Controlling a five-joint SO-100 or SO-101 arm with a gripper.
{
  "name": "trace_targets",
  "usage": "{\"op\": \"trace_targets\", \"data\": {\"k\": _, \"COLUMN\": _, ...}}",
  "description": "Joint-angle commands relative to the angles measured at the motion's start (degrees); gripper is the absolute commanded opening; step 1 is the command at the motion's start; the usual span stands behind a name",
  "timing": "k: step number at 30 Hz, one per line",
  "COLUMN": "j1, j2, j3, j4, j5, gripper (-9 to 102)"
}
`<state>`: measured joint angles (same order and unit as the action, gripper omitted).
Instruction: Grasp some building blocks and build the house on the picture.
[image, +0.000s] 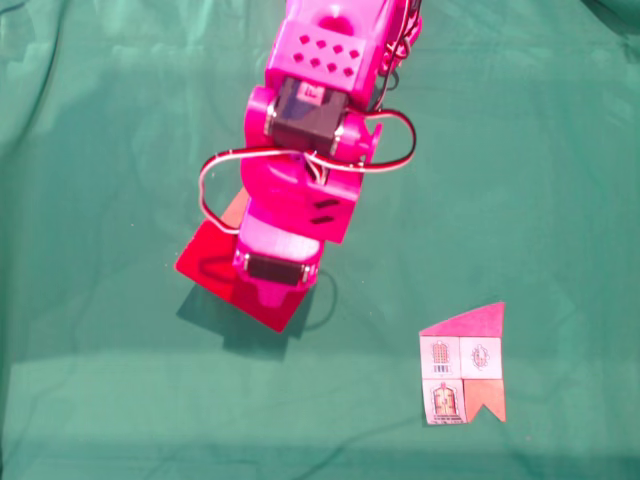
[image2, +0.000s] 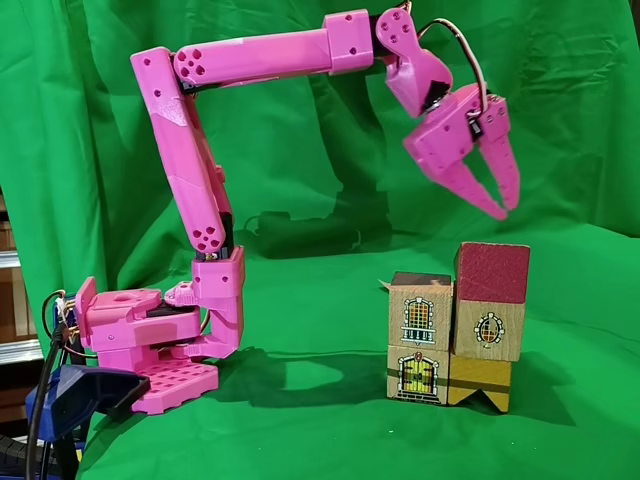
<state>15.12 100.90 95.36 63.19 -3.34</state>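
Green cloth (image: 100, 420): covers the table in both fixed views and hangs as a backdrop in the side-on fixed view (image2: 300, 150).

Magenta arm (image2: 190, 170): base at the left of the side-on view, with the upper link rising and the forearm reaching right. From above (image: 310, 110) it comes in from the top edge, with white and red cables looping around the wrist.

House (image2: 455, 330): the building blocks stand two columns wide, the left two high and the right three high, on the cloth at lower right of the side-on view, well apart from the arm's base.
- Red block (image2: 492, 272): tops the right column as the roof. From above (image: 205, 260) it is a bright red rectangle partly covered by the wrist.
- Oval-window block (image2: 488, 330): directly under the red block.
- Yellowish notched block (image2: 478, 380): bottom right, notch facing down.
- Window block (image2: 418, 318): upper left, touching the right column.
- Door block (image2: 418, 375): lower left.
- Brown top face (image: 237, 210): from above, a small brown corner just beside the red block.

Picture (image: 463, 365): flat card on the cloth at lower right of the view from above, well apart from the blocks. It has a pink slanted roof, grey window and door squares and a red notched piece.

Gripper (image2: 508, 210): hangs above the red block without touching it, fingers pointing down and right. The jaws are parted by a narrow wedge and hold nothing.
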Motion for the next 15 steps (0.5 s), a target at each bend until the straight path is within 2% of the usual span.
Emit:
{"op": "trace_targets", "data": {"k": 1, "j1": -0.35, "j2": 2.55, "j3": -1.76, "j4": 1.67, "j5": 0.0, "gripper": 1}}
{"op": "trace_targets", "data": {"k": 7, "j1": -0.35, "j2": 3.34, "j3": -2.81, "j4": 2.02, "j5": -0.7, "gripper": 4}}
{"op": "trace_targets", "data": {"k": 15, "j1": -0.26, "j2": 3.34, "j3": -1.58, "j4": 2.02, "j5": 0.26, "gripper": 26}}
